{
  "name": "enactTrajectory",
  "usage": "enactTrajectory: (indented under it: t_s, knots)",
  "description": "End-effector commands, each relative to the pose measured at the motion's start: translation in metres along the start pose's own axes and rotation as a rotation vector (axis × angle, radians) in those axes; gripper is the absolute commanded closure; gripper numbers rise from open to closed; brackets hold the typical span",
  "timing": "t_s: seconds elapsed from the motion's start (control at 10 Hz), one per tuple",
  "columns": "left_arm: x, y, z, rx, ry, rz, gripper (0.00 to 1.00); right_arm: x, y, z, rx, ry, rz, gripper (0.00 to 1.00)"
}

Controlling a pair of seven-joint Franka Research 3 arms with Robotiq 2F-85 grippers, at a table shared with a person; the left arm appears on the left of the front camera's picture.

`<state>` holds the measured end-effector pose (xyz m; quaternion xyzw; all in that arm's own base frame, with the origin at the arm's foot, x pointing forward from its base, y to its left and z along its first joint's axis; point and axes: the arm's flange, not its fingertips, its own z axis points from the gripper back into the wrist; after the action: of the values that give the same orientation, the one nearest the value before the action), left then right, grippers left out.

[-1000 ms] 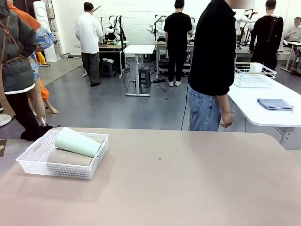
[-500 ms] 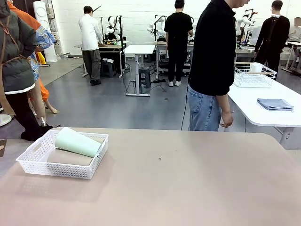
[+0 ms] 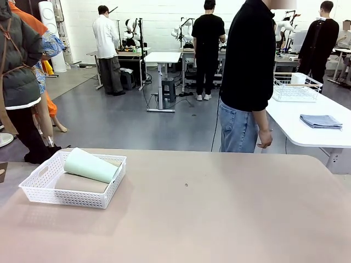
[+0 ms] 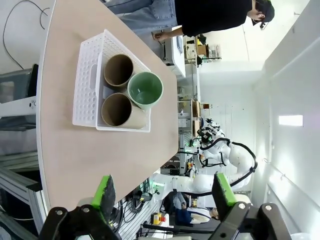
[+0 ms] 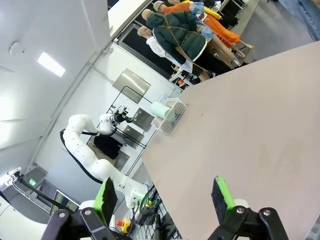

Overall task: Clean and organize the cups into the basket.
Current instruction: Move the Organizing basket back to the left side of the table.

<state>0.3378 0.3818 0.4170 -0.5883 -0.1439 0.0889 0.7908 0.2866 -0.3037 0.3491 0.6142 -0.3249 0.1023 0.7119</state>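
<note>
Three cups: two tan [image 4: 118, 70] [image 4: 116, 109], one mint [image 4: 145, 90], all lying in basket [image 3: 41, 192], table's left end.
Left gripper [image 4: 163, 192]: jaws wide, empty, above table.
Right gripper [image 5: 164, 196]: jaws wide, empty.
Change: none on table; person [image 3: 249, 76] unmoved at far edge.

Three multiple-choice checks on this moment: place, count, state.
1. Front view: where on the table does the basket sit? A. robot's left side B. middle C. robot's right side
2. How many cups lie in it? A. one B. two C. three
3. The left hand is: A. open and empty B. shut on a cup C. shut on the basket
Key: 1 A, it stands at the picture's left; 2 C, the left wrist view shows two brown cups and one green cup; 3 A, its fingers stand apart with nothing between.
</note>
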Motion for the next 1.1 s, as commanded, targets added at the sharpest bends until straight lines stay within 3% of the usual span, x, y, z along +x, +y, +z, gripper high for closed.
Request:
enactTrajectory:
  t_s: [0.0,1.0]
  knots:
    - [-0.0011,-0.0011,0.0008,0.009,0.002,0.004,0.0,-0.0004,0.0013,-0.0019,-0.01,0.002,0.001,0.0]
    - [-0.0011,-0.0011,0.0008,0.009,0.002,0.004,0.0,-0.0004,0.0013,-0.0019,-0.01,0.002,0.001,0.0]
